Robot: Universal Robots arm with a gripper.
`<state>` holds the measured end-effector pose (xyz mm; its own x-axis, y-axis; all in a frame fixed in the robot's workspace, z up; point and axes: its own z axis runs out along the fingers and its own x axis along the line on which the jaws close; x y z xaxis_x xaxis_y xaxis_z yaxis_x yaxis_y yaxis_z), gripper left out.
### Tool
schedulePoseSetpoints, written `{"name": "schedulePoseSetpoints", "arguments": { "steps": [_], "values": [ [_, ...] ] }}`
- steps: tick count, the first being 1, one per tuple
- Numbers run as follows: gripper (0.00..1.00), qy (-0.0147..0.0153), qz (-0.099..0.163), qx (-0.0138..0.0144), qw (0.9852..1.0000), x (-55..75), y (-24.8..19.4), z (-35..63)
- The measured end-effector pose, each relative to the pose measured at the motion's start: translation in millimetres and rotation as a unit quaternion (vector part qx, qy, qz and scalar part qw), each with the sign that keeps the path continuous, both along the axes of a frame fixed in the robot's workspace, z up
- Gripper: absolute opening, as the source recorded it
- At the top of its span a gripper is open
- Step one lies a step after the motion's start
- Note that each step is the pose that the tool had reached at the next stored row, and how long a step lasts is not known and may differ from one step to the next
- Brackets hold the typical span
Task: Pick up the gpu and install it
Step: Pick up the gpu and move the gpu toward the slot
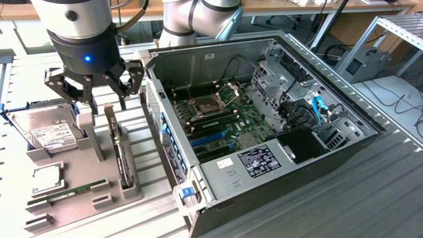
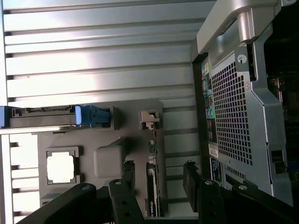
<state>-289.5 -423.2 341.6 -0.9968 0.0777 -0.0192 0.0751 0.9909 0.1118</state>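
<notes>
Two spread fingers (image 2: 127,179) over gpu (image 2: 153,196)

Nothing legible. White label (image 1: 51,136) on hard drive (image 1: 33,121), black label (image 1: 259,161) and white sticker (image 1: 225,162) in computer case (image 1: 297,196): print too small to read.

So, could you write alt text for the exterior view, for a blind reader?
An open black gripper hangs over a long, thin dark gpu card standing on edge in a grey holder, beside an open metal computer case.
</notes>
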Motion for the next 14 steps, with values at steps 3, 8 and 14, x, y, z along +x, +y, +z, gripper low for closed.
{"name": "schedulePoseSetpoints", "arguments": {
  "steps": [3, 8, 14],
  "values": [
    [0.55, 0.0, 0.0, -0.0013, 1.0, 0.0, 0.0, 0.0],
    [0.55, 0.0, 0.0, -0.0035, 1.0, 0.0, 0.0, 0.0],
    [0.55, 0.0, 0.0, -0.0061, 1.0, 0.0, 0.0, -0.1]
  ]
}}
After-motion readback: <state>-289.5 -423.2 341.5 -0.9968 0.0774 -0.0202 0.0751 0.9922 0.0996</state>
